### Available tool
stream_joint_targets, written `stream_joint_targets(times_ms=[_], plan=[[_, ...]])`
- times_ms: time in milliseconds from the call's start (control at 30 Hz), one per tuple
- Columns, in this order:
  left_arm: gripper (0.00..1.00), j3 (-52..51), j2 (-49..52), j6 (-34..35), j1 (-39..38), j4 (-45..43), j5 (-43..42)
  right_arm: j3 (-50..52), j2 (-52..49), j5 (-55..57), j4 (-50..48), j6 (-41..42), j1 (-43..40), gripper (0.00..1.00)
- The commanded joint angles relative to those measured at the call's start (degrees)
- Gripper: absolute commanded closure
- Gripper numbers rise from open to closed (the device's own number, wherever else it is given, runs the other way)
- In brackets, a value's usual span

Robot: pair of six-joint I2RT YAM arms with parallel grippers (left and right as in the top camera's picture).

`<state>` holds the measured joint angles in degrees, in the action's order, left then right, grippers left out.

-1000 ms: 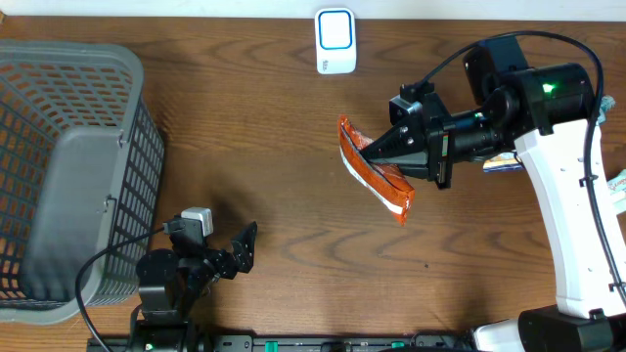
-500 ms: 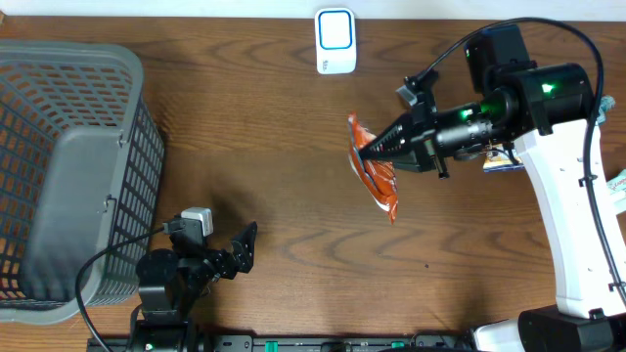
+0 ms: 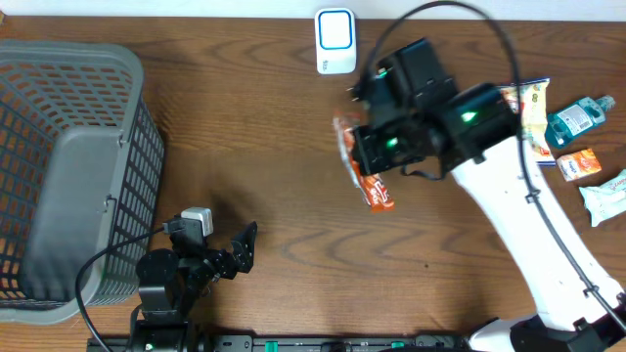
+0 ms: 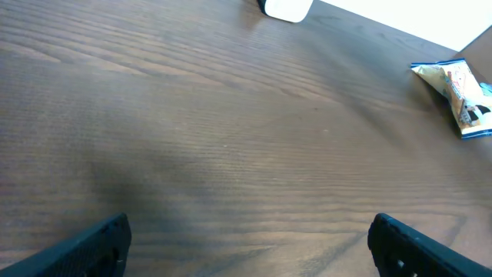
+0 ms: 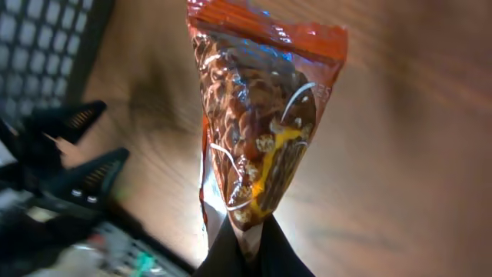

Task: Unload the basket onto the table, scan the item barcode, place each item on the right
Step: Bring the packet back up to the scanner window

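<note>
Far left, the grey basket (image 3: 98, 54) is out of play, and your left gripper (image 3: 245, 246) sits near the front edge, jaws spread wide, holding nothing. Mid-table, the right gripper (image 5: 250, 235) is clenched on one edge of the orange nut packet (image 3: 377, 191), held above the wood near the white-and-blue scanner (image 3: 335, 39); spare packets (image 3: 577, 164) lie far right. Step in hand, by my reading: presenting the packet. Next you must find the barcode, which shows in no view, and turn that face squarely to the scanner without loosening the pinch.
</note>
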<state>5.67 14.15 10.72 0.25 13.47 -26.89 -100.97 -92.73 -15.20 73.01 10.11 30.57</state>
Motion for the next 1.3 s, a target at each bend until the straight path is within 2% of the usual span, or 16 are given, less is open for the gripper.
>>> stream_joint_targets(times_ms=[0, 167, 333, 533, 733, 933, 1267], plan=[[0.02, -0.9, 0.0, 0.5, -0.2, 1.3, -0.6, 4.5, 0.5, 3.3, -5.5, -10.2, 1.3, 0.99], [0.01, -0.9, 0.0, 0.5, -0.2, 1.3, -0.6, 15.0, 0.5, 3.3, -20.7, -19.0, 1.8, 0.99], [0.02, -0.9, 0.0, 0.5, -0.2, 1.3, -0.6, 24.4, 0.5, 3.0, -40.4, -21.4, 1.8, 0.99], [0.02, -0.9, 0.0, 0.5, -0.2, 1.3, -0.6, 28.1, -1.7, 1.4, -50.8, -21.3, 1.8, 0.99], [0.02, -0.9, 0.0, 0.5, -0.2, 1.3, -0.6, 27.8, -10.6, 1.8, -58.6, -20.0, 1.4, 0.99], [0.02, -0.9, 0.0, 0.5, -0.2, 1.3, -0.6, 20.0, -18.8, 1.8, -64.6, -21.0, -2.3, 0.99], [0.01, -0.9, 0.0, 0.5, -0.2, 1.3, -0.6, -11.0, -37.8, 2.1, -54.6, -29.1, -4.8, 0.99]])
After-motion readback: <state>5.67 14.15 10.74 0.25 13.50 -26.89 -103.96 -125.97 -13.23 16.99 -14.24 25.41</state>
